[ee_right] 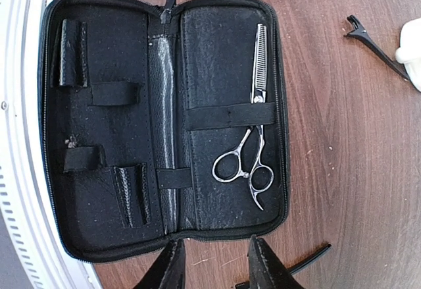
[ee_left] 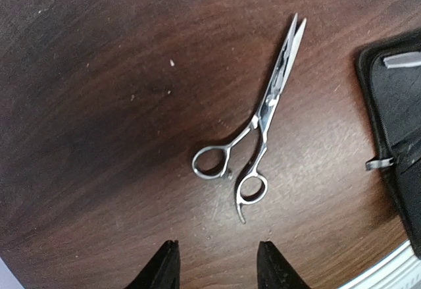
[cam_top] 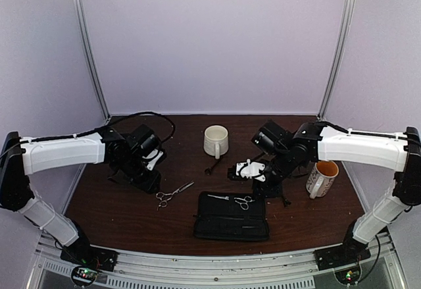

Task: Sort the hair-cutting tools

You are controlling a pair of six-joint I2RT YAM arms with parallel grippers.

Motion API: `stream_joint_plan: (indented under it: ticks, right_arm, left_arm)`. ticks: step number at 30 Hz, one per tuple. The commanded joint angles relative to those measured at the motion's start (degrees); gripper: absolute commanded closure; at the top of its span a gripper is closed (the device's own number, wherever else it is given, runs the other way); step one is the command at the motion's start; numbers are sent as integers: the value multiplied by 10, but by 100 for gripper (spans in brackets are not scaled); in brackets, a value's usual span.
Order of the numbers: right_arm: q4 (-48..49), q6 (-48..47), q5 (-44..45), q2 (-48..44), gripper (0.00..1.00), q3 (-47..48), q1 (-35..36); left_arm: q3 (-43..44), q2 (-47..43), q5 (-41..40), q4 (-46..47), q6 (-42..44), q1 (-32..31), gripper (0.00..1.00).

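The dark wooden bench (cam_top: 118, 216) carries an open black case (cam_top: 230, 226) close to its near edge, with a white mug (cam_top: 216, 141) behind it and a yellow-lined mug (cam_top: 321, 178) off to the right. The left tool (ee_left: 217, 272) hovers with its jaws apart and nothing between them, just short of the loose scissors (ee_left: 258, 123), which lie flat on the wood left of the case, blades closed, rings toward the tool. The likely step is to lift this pair and bring it to the case. It should go best by straddling the narrow shanks near the pivot, fingertips brought right down to the wood, since the metal is thin and could slide away. The right tool (ee_right: 214, 266), likewise parted and holding nothing, hangs above the case, where the thinning scissors (ee_right: 258, 91) sit tucked under an elastic strap (ee_right: 230, 114); free loops (ee_right: 113, 93) show on the other half. Bare wood lies left of the loose pair, but the case wall is near on its right, so lift before swinging across. One black clip (ee_right: 376, 47) lies beside the white mug, another (ee_right: 309, 259) just beside the right tool's fingers.
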Motion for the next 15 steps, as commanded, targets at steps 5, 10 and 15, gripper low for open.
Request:
stream_joint_plan:
  ticks: [5, 10, 15]
  right_arm:
    - [42, -19, -1, 14, 68, -28, -10]
    - [54, 8, 34, 54, 69, -17, -31]
    - [89, 19, 107, 75, 65, -39, -40]
  left_arm:
    - [-18, -13, -15, -13, 168, 6, 59]
    - [0, 1, -8, 12, 226, 6, 64]
    - [24, 8, 42, 20, 256, 20, 63]
